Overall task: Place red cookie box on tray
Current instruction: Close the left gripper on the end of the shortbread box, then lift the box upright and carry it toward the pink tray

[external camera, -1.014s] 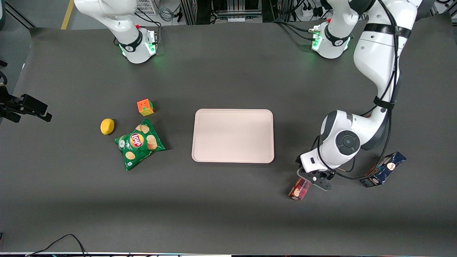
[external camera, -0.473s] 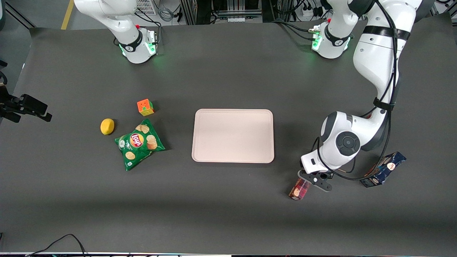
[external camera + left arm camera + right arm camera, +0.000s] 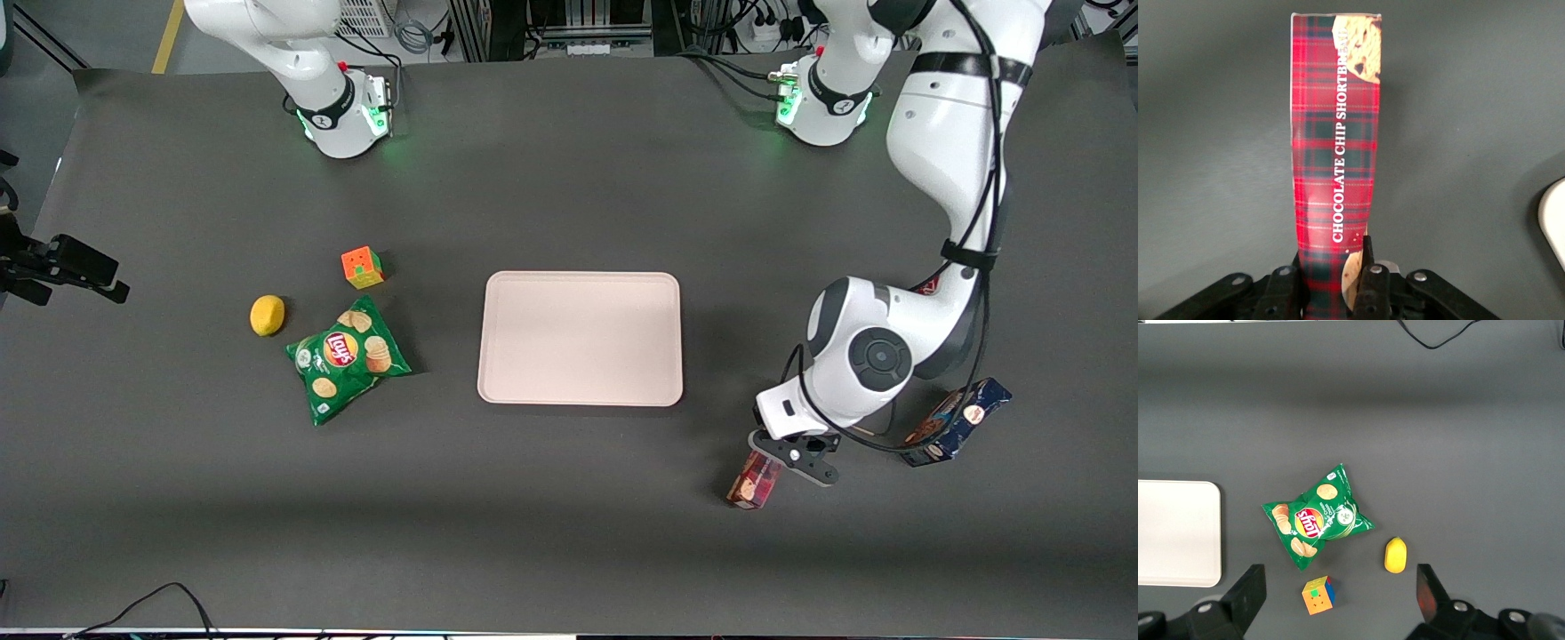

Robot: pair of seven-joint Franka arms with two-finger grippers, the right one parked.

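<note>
The red cookie box [image 3: 756,480] is a slim red tartan carton near the table's front, toward the working arm's end, nearer the camera than the tray [image 3: 580,338]. My left gripper [image 3: 787,452] is over the box's end that is farther from the camera. In the left wrist view the gripper [image 3: 1333,255] has a finger on each side of the box [image 3: 1335,140] and is shut on it. The box's gripped end is hidden under the wrist in the front view. A corner of the pale pinkish tray's rim [image 3: 1553,220] shows beside it.
A dark blue box [image 3: 956,422] lies beside the working arm, farther toward its end of the table. A green chip bag [image 3: 347,358], a lemon [image 3: 267,315] and a colour cube [image 3: 362,267] lie toward the parked arm's end.
My gripper has moved a little nearer the camera and toward the working arm's end. The red cookie box has moved with it.
</note>
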